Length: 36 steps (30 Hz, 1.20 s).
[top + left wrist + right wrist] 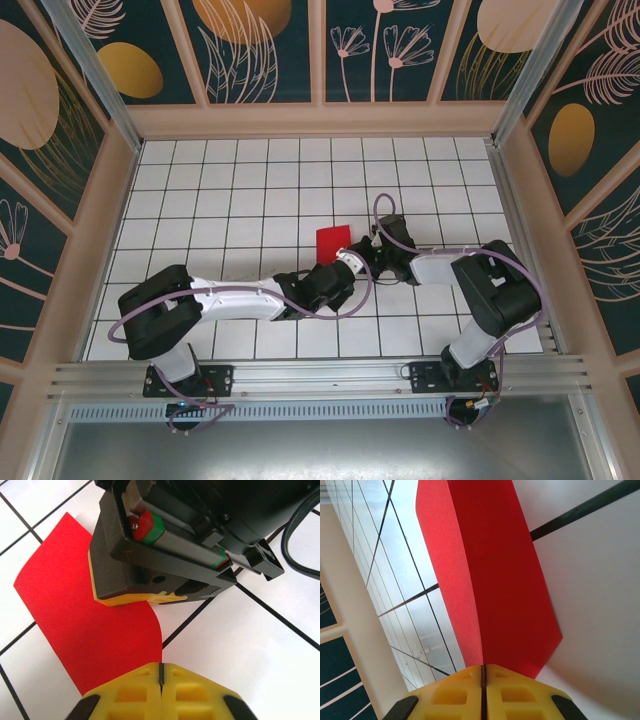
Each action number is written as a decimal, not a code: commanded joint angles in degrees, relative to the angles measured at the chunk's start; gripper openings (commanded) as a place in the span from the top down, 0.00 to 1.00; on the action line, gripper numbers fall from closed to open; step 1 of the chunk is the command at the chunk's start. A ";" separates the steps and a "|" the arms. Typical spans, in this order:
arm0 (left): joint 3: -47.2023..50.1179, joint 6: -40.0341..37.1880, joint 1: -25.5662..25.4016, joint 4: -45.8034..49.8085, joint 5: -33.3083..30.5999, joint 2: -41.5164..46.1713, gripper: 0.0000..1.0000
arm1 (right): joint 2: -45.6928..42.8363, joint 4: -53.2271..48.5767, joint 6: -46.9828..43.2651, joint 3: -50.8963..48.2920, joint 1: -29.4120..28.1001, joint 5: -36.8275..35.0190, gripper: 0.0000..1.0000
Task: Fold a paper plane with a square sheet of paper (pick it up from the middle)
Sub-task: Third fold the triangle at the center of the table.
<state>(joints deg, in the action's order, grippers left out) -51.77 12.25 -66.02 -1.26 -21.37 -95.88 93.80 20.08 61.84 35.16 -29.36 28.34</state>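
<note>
Top external view: the red sheet of paper [333, 243] sits near the middle of the white tiled table [220, 200], a little right of centre, where the two arms meet. From above it reads as a small, slightly tilted red patch reaching from the grippers toward the far wall. The left gripper [350, 263] comes in from the lower left and the right gripper [368, 250] from the right, both at the paper's near right edge. In the left wrist view the left gripper [161, 672] has its yellow fingertips pressed together on the near corner of the paper, which curves up off the table and runs away to the upper left. The right gripper [131, 598] bites the same paper farther along its right edge. In the right wrist view the right gripper [482, 677] is clamped on a crease that runs straight away from its fingertips, with one flap bending off to the left.
</note>
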 commanded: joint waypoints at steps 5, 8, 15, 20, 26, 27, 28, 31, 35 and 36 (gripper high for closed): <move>-0.53 -0.13 -0.20 0.22 -1.12 1.16 1.00 | -0.43 -2.34 -2.09 1.99 -0.26 0.04 0.85; -0.58 0.05 -0.21 0.03 -0.67 1.29 1.00 | -1.44 -5.10 -3.39 2.67 -0.17 -0.45 0.75; -0.68 1.93 2.13 -0.35 6.24 2.83 1.00 | -7.63 -13.65 -7.73 2.52 2.43 -5.30 0.55; 1.35 4.22 6.31 -2.55 15.52 5.01 1.00 | -10.64 -17.35 -11.81 3.49 4.49 -7.92 0.55; 2.74 5.62 10.56 -3.54 24.72 5.54 1.00 | -8.48 -16.41 -15.07 6.31 4.67 -5.18 0.69; 2.89 5.91 11.18 -3.83 26.36 5.37 1.00 | -8.03 -15.97 -15.32 6.65 4.65 -4.73 0.71; 3.11 6.22 11.65 -4.04 26.90 5.35 1.00 | -7.59 -15.89 -15.59 7.09 4.67 -4.44 0.72; 4.15 7.05 13.09 -5.34 29.77 5.39 1.00 | -5.94 -15.62 -16.97 8.65 4.40 -3.61 0.77; 4.22 7.67 14.33 -5.72 31.86 4.49 1.00 | -2.98 -15.13 -18.54 11.19 3.81 -1.57 0.80; 4.25 7.75 14.57 -5.69 32.14 4.39 1.00 | -2.10 -15.11 -18.96 11.92 3.71 -0.62 0.81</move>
<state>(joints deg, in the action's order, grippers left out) -48.25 18.65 -52.12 -4.58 7.29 -91.22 89.38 4.45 45.47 44.21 -25.04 24.62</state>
